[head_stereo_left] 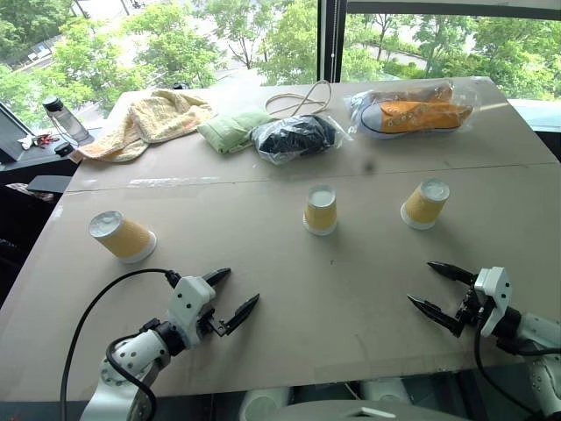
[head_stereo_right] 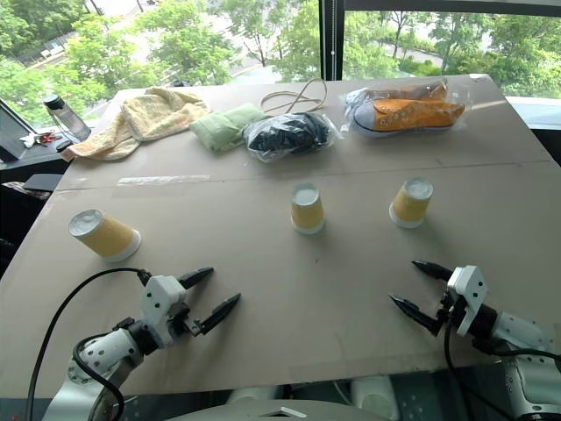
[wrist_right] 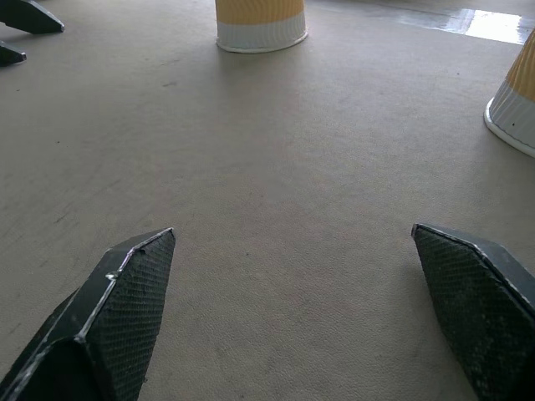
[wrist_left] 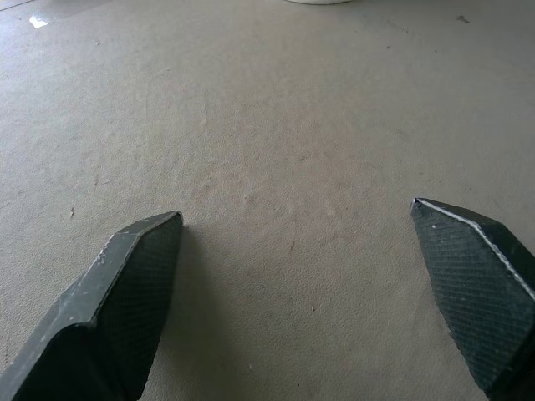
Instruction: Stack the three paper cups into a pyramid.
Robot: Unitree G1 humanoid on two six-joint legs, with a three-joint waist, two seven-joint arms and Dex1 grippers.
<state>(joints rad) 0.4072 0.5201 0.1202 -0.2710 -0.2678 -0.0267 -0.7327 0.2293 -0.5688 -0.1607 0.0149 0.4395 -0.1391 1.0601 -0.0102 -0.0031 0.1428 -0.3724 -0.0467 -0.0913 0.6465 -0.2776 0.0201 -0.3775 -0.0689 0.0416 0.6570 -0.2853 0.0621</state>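
Three paper cups stand upside down and apart on the beige table [head_stereo_left: 289, 289]: the left cup [head_stereo_left: 123, 237], the middle cup [head_stereo_left: 320, 210] and the right cup [head_stereo_left: 425, 203]. Each has yellow-orange ribbed sides and a white base facing up. My left gripper [head_stereo_left: 238, 288] is open over the table near the front edge, nearer than the left and middle cups, with nothing between its fingers [wrist_left: 134, 276]. My right gripper [head_stereo_left: 421, 281] is open too, empty, in front of the right cup. In the right wrist view the middle cup [wrist_right: 259, 21] stands far ahead and the right cup [wrist_right: 518, 100] is at the side.
Along the back of the table lie a yellow towel [head_stereo_left: 153, 118], a green cloth [head_stereo_left: 232, 130], a black bundle in plastic [head_stereo_left: 294, 138], a cord loop [head_stereo_left: 298, 101] and an orange shoe in a bag [head_stereo_left: 416, 110]. A bottle [head_stereo_left: 63, 118] stands off the far left corner.
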